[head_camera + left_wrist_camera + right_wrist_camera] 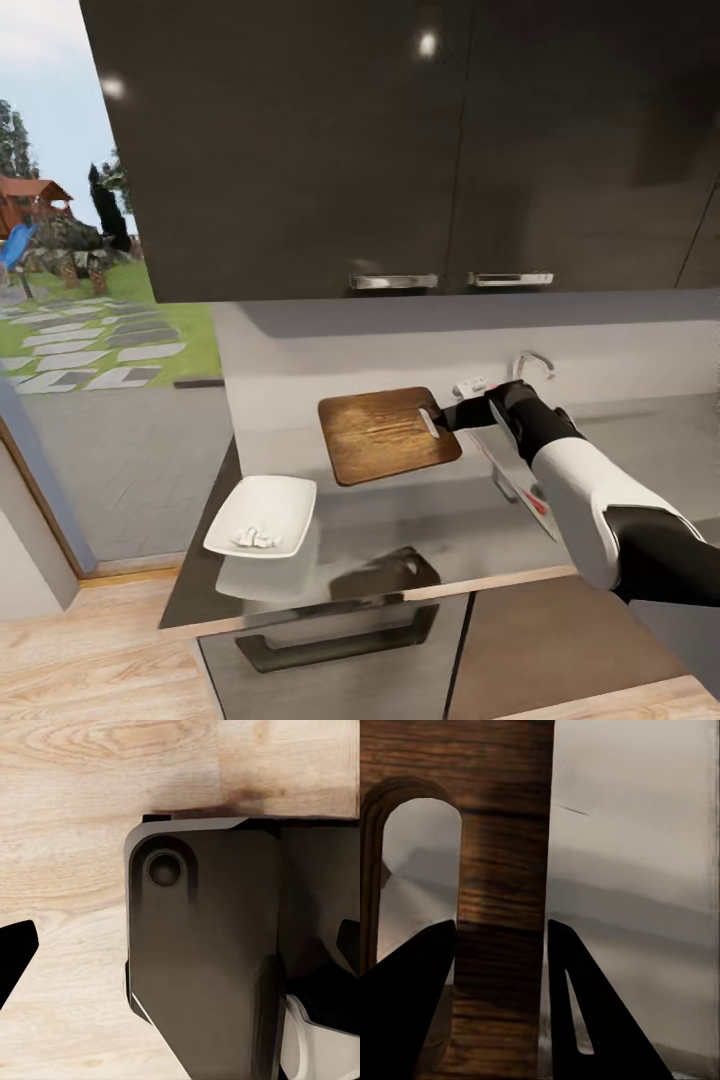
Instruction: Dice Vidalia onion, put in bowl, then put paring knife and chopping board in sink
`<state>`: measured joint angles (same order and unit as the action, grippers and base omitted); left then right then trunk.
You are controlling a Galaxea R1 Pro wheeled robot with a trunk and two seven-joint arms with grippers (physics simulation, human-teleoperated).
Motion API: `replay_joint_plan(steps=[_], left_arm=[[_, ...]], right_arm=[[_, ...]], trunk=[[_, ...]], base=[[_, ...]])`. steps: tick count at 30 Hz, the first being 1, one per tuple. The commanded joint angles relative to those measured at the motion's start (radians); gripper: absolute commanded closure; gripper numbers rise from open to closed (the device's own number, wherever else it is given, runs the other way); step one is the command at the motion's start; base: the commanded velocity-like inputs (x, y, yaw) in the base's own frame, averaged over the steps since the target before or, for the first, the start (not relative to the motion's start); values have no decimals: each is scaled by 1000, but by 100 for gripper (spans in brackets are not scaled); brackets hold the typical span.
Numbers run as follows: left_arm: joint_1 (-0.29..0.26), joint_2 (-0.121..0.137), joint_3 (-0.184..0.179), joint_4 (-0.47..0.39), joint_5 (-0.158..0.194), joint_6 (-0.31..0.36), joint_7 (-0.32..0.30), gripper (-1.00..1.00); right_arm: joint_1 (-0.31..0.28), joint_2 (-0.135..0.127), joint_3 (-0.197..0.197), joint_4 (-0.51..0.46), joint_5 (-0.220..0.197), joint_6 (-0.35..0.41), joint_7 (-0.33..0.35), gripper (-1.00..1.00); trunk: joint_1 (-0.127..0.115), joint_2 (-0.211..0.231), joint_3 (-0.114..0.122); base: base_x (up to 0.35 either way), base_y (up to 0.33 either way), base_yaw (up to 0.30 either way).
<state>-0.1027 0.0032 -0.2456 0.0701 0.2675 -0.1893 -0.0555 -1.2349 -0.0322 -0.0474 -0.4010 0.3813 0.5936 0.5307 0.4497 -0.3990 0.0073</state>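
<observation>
A: Where do we stand? Our right gripper [447,417] has the chopping board [388,434] pinched by its slotted end, lifted clear of the countertop [400,530] and tilted towards our head camera. In the right wrist view the two fingers [412,1005] sit tight on either side of the wooden strip beside the slot.

B: So we judge the cutting finished. The bowl [262,516] sits near the counter's left end with small pale pieces [255,539] in it, which we take to be the diced onion.

A: And the paring knife [515,480]? We see a slim blade with a red handle lying just under our right forearm, seemingly in the sink [520,475], below the tap [532,362]. The arm hides most of the basin, so we can't be sure.

B: Then what's left is carrying the board to the right and setting it in the basin.

A: Our left gripper [180,952] points at the wood floor [67,817], fingers spread wide with nothing between them.
</observation>
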Motion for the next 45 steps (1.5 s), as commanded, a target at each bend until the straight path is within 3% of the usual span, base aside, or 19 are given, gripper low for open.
replay_joint_plan(steps=[1, 4, 10, 20, 25, 27, 30, 32, 33, 35, 38, 40, 45], left_arm=[[-2, 0, -8, 5, 10, -7, -6, -100], [-2, -1, -8, 5, 10, -7, -6, -100], [-2, -1, -8, 5, 10, -7, -6, -100], [-2, -1, -8, 5, 10, -7, -6, -100], [-2, -1, -8, 5, 10, -7, -6, -100], [-2, -2, -8, 5, 10, -7, -6, -100], [-2, -1, -8, 5, 10, -7, -6, -100], [-2, -1, -8, 5, 10, -7, -6, -100], [-2, -1, -8, 5, 10, -7, -6, -100], [-2, -1, -8, 5, 10, -7, -6, -100], [-2, -1, -8, 5, 10, -7, -6, -100], [-2, -1, -8, 5, 10, -7, -6, -100], [-2, -1, -8, 5, 10, -7, -6, -100]], right_arm=[[0, 1, -8, 0, 6, 3, 8, 100], [0, 3, -8, 19, 5, 1, 8, 100], [0, 34, -8, 31, 5, 0, 6, 100], [0, 39, -8, 43, 6, -1, 2, 100], [0, 45, -9, 44, -8, -1, -117, 100], [0, 47, -13, 44, -73, -1, -218, 100], [0, 49, -19, 49, -259, -7, -400, 100], [0, 58, -19, 93, -369, -71, -521, 100], [0, 71, -19, 121, -401, -118, -567, 100], [0, 107, -19, 154, -425, -182, -651, 100], [0, 161, -20, 171, -442, -217, -784, 100], [0, 172, -20, 193, -467, -226, -814, 100], [0, 180, -20, 257, -669, -244, -860, 100]], trunk=[[0, -1, 0], [0, -1, 0], [0, -1, 0], [0, -1, 0], [0, -1, 0], [0, -1, 0], [0, -1, 0], [0, -1, 0], [0, -1, 0], [0, -1, 0], [0, -1, 0], [0, -1, 0], [0, -1, 0]], base=[[0, -320, 0], [0, -320, 0], [0, -320, 1], [0, -320, 113], [0, -320, 4], [0, -320, 0], [0, -320, 0], [0, -320, 0], [0, -320, 0], [0, -320, 0], [0, -320, 0], [0, -320, 0], [0, -320, 0]])
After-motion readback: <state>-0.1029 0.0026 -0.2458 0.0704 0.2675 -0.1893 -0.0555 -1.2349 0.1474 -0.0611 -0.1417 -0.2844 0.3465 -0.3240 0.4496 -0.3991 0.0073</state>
